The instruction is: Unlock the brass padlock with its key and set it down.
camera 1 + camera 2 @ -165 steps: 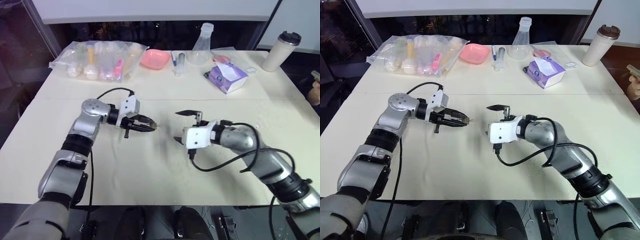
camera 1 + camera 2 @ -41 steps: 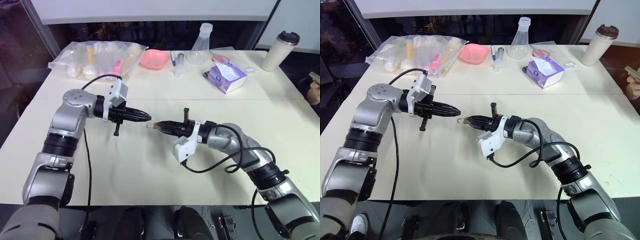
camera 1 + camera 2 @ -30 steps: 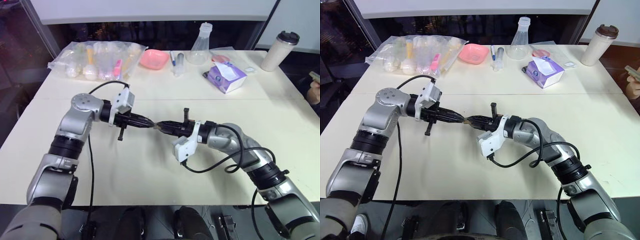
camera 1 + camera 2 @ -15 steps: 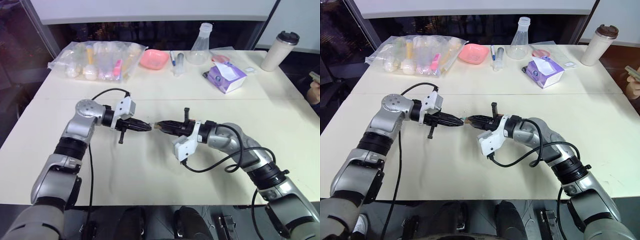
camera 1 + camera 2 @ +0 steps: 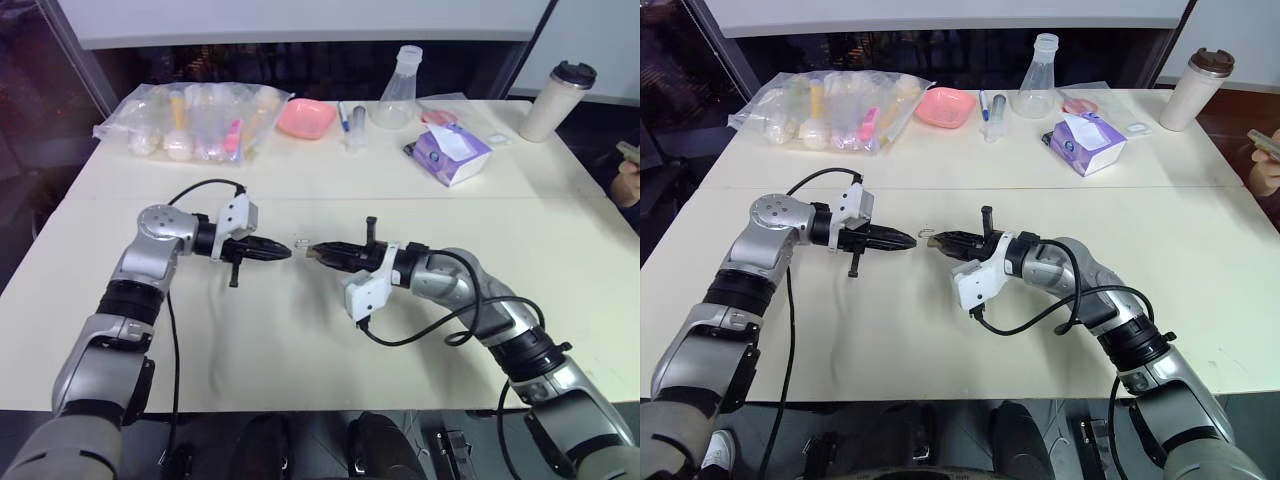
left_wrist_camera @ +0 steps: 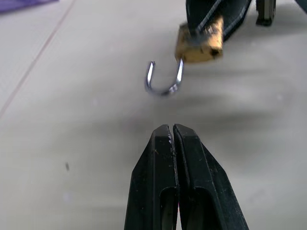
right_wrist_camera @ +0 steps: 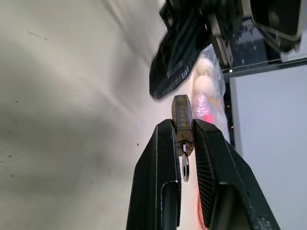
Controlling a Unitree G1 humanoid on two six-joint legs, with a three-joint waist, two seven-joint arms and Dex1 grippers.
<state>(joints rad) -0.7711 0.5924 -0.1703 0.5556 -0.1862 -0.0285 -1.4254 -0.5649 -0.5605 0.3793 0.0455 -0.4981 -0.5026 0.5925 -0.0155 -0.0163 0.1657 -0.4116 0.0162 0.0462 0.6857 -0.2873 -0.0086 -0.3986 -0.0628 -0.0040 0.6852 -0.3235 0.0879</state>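
Note:
The brass padlock [image 6: 199, 43] hangs well above the cream table, pinched by its body in my right gripper [image 5: 315, 251], which is shut on it. Its thin silvery shackle [image 6: 164, 79] points at my left gripper and looks sprung open, one leg free. A tiny silvery key [image 7: 185, 170] sticks out of the padlock's [image 7: 182, 115] other end, between the right fingers. My left gripper [image 5: 288, 252] is shut with nothing in it, level with the shackle and a short gap to its left.
Along the table's far edge lie a clear plastic bag of items [image 5: 190, 120], a pink bowl [image 5: 307, 117], a glass flask [image 5: 397, 90], a purple tissue box [image 5: 450, 153] and a lidded tumbler [image 5: 560, 100]. A person's hand [image 5: 628, 180] shows at the right edge.
A second ago my left gripper's tips were at the padlock; they have drawn back to the left, leaving a gap. The right gripper has only just begun to move with the padlock.

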